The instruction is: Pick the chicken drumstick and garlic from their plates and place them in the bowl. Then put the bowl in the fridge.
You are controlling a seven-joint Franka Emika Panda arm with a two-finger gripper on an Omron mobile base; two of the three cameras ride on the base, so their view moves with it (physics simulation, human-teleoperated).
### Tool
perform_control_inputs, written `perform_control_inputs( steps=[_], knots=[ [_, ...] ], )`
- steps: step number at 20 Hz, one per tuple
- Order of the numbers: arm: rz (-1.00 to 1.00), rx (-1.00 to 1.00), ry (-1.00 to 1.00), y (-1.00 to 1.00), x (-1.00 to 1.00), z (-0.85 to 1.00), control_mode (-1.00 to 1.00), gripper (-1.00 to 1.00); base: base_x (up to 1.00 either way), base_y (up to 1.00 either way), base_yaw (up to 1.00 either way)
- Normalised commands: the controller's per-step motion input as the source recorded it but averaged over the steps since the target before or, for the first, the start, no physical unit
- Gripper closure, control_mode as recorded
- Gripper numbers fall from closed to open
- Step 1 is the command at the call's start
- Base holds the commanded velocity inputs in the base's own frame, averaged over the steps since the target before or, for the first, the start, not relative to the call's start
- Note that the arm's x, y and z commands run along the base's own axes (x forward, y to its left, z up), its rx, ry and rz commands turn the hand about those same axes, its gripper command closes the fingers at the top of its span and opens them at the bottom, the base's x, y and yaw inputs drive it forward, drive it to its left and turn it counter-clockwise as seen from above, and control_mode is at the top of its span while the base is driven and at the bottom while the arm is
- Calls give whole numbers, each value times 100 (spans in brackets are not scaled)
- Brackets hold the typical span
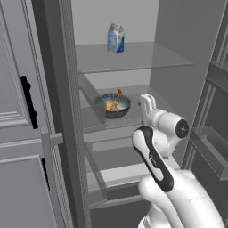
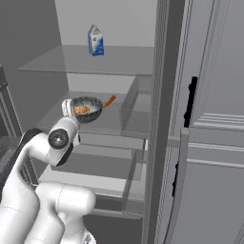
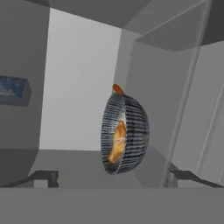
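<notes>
The dark speckled bowl [image 1: 115,105] [image 2: 86,108] [image 3: 124,135] stands on the middle glass shelf inside the open fridge [image 1: 178,53] [image 2: 33,47]. The golden chicken drumstick [image 1: 112,106] [image 2: 82,110] [image 3: 117,142] lies in the bowl. The garlic is hidden, and the plates are out of view. My gripper [image 1: 146,99] [image 2: 66,108] [image 3: 116,177] is open with nothing between its fingers. It hangs just in front of the shelf, a short way off the bowl's rim.
A blue milk carton [image 1: 115,38] [image 2: 96,40] [image 3: 13,91] stands on the upper shelf. An orange handle sticks out from the bowl's rim. Door bins [image 1: 209,149] jut out on the right. A grey panel carries a black handle [image 1: 27,101] [image 2: 190,102].
</notes>
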Motion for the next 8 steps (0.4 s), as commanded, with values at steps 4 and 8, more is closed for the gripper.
perform_control_inputs(
  steps=[4,8],
  knots=[
    [0,0,42,-20,-49,93,-100,-100,0,0,0],
    [-2,0,38,-14,-78,39,-100,-100,0,0,0]
  ],
)
